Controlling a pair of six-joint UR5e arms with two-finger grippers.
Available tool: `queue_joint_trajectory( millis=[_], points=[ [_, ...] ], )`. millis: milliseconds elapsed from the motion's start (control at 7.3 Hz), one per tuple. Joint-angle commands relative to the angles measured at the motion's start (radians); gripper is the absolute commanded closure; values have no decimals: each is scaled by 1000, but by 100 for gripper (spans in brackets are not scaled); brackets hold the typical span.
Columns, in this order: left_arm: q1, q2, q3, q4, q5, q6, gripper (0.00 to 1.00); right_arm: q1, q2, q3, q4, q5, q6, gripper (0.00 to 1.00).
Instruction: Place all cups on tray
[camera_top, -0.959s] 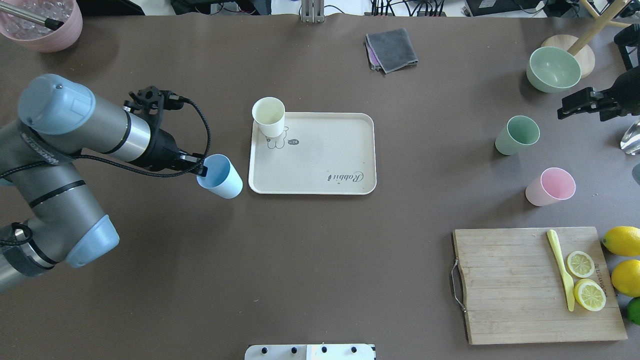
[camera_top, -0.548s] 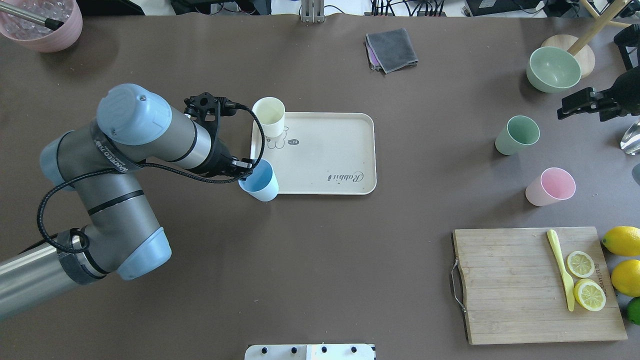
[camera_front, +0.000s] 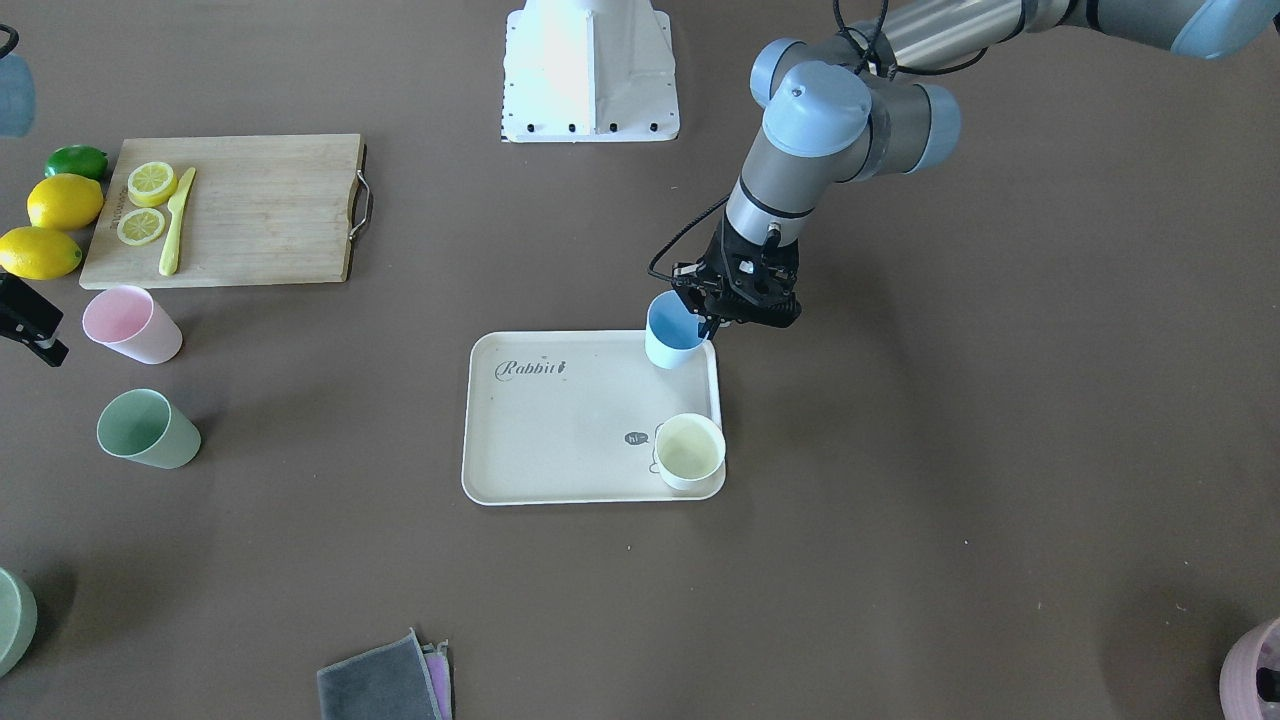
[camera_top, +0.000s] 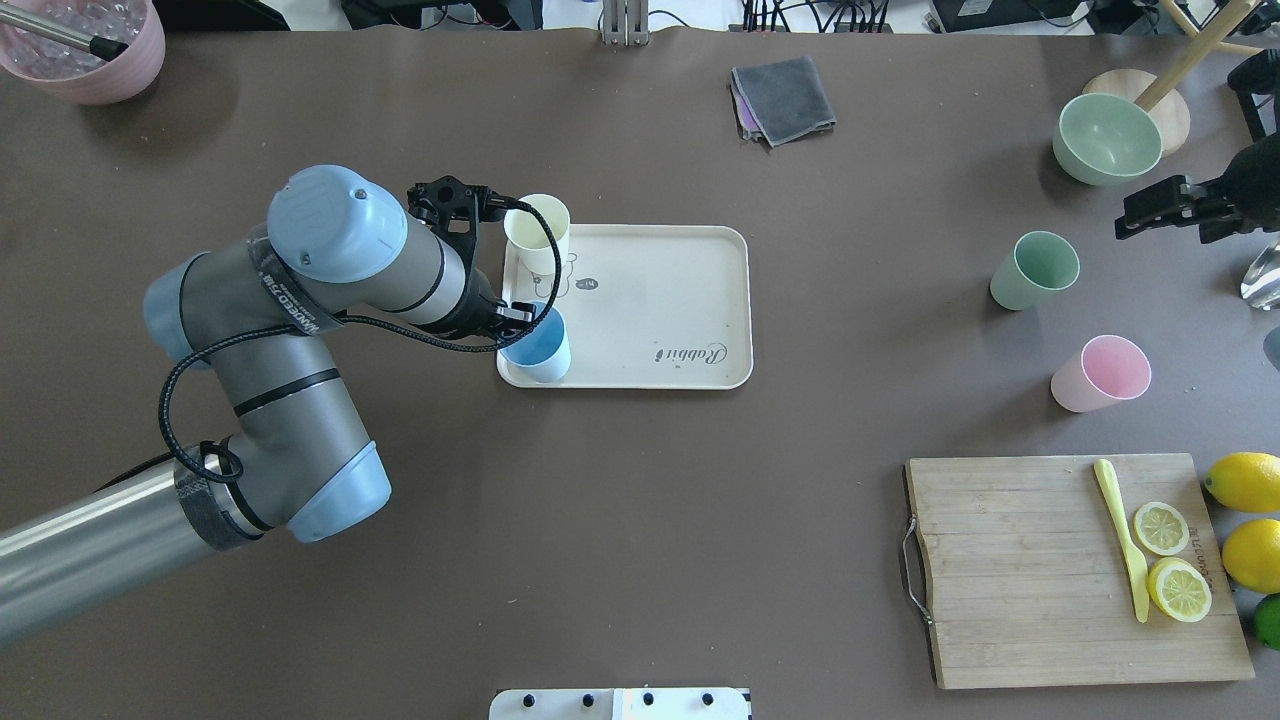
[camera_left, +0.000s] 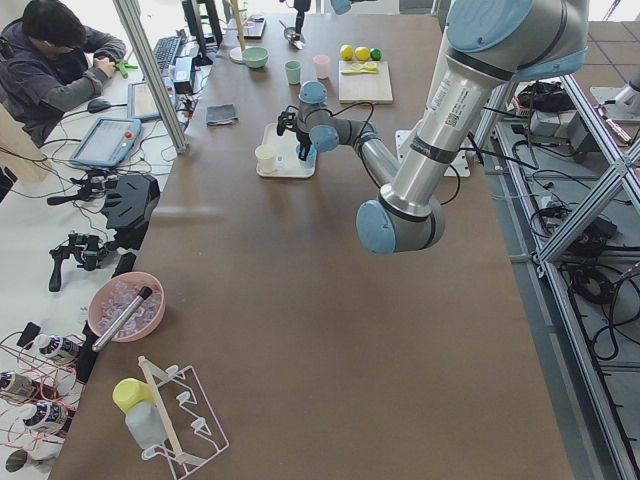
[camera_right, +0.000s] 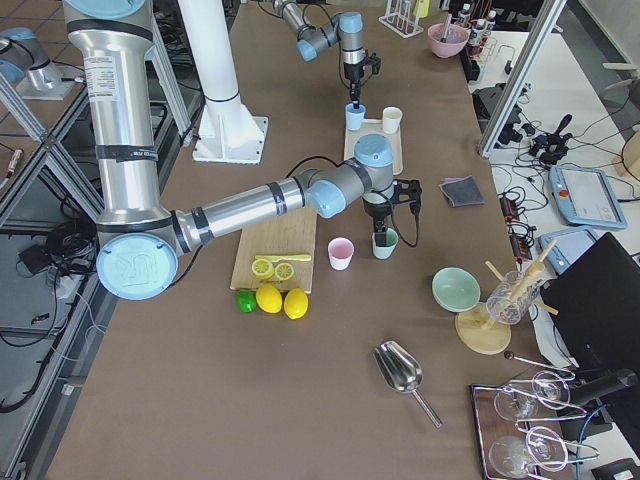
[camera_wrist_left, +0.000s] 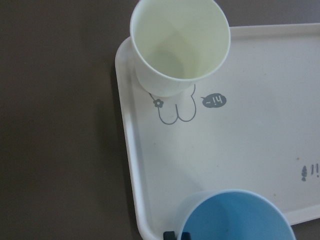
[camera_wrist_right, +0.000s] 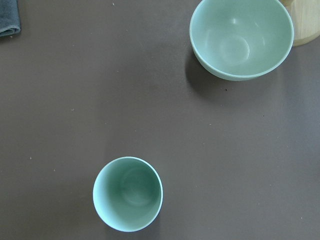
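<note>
Cups, two of four at the tray (camera_top: 650, 310): the cream-yellow cup (camera_top: 538, 232) stands upright in the far left corner, on the rabbit drawing. The light blue cup (camera_top: 535, 346) is upright over the near left corner, just inside the rim and apart from the cream one, which leaves the middle free for the others. The left gripper (camera_top: 517, 322) is clamped on the blue cup's wall, one finger inside the mouth and one outside, a rim pinch that keeps the cup vertical; whether its base touches the tray cannot be told. Judged step: set down and let go. The sage green cup (camera_top: 1035, 270) and pink cup (camera_top: 1100, 373) stand on the bare table, well apart from the tray. The right gripper (camera_top: 1128, 218) hangs near the green cup, probably staged for that pickup; its opening cannot be told.
</note>
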Motion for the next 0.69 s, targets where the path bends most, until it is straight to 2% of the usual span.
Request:
queue_joint_trajectory(
  millis=[0,137,274,411,548],
  points=[
    [-3,-7,4,0,2,1,100,0,0,0,0,0,0,0],
    [-7,-10,4,0,2,1,89,0,0,0,0,0,0,0],
    [-13,-11,4,1,3,1,88,1,0,0,0,0,0,0],
    [-17,-12,5,1,3,3,80,0,0,-2,0,0,-2,0],
    [-17,-13,5,1,3,4,64,1,0,0,0,0,-6,0]
  ],
)
